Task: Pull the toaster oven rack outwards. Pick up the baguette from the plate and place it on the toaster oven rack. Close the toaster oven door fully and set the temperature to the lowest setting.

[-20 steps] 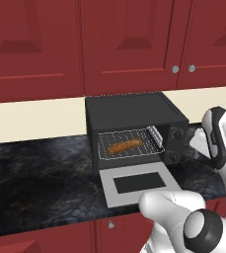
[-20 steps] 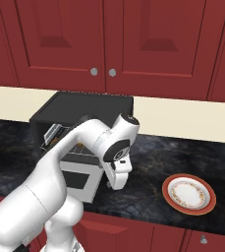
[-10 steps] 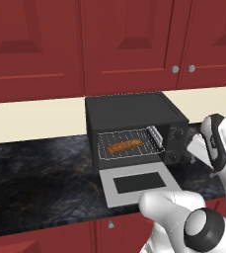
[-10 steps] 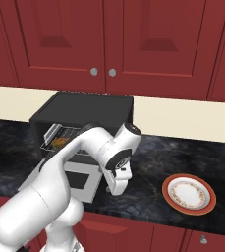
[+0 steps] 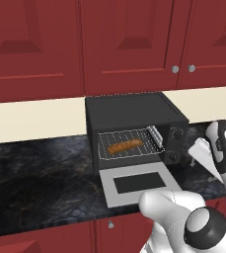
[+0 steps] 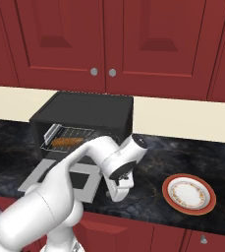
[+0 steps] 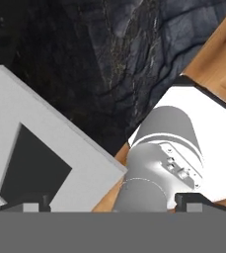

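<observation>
A black toaster oven [image 5: 134,121] sits in the middle of the left base view, on a dark marbled surface [image 5: 40,183] below red cabinet doors [image 5: 129,44]. Its light grey toaster oven door [image 5: 139,184] lies folded down flat toward the front edge of the surface, dark window facing up. Inside the open cavity the silver wire toaster oven rack [image 5: 130,145] carries the golden-brown baguette [image 5: 125,146], lying lengthwise near the rack's middle. Two dark round knobs [image 5: 177,133] stand one above the other on the panel at the cavity's right.

In the right base view the oven stands at the left-centre, and an empty round plate [image 6: 189,193] with a red rim rests at the lower right, well apart from the oven, with bare dark surface between them. The white arm bends across the lower centre of that view, its wrist hanging over the surface just right of the lowered door.

The hand view looks straight down: the grey door's corner and straight edge fill the lower left, dark surface spreads across the top, and a strip of wooden floor [image 7: 218,59] shows at the upper right beyond the surface's front edge. The two dark fingers [image 7: 30,206] sit far apart at the bottom corners of this view, spread wide and holding nothing, above the door's right edge.
</observation>
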Robot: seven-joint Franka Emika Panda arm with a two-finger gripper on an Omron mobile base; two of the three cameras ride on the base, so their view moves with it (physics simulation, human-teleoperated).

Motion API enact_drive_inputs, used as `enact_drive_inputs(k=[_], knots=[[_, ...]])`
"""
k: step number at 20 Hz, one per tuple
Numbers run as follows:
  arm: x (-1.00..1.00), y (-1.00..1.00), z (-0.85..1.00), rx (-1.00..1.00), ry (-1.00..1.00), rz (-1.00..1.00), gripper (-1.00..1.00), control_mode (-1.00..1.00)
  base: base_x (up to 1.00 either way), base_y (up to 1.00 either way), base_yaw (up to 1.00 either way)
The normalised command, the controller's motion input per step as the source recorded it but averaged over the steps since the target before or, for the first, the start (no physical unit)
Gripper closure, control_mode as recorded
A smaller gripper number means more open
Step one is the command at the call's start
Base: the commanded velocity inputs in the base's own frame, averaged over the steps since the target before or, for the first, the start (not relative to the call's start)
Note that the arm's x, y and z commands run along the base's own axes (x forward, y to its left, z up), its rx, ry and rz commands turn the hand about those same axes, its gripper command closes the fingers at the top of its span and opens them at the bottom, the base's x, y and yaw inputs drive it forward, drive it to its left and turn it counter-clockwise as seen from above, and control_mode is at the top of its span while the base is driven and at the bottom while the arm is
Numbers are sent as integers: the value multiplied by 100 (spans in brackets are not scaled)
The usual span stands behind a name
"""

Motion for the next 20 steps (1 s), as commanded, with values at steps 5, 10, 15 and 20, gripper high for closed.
enact_drive_inputs(k=[5,10,15,20], knots=[[0,0,-19,11,0,0,-100,-100,0,0,0],[0,-8,-15,16,0,0,-100,-100,0,0,0],[3,-9,-7,14,0,0,-100,-100,0,0,0],[19,0,-8,5,4,0,-100,-100,0,0,0]])
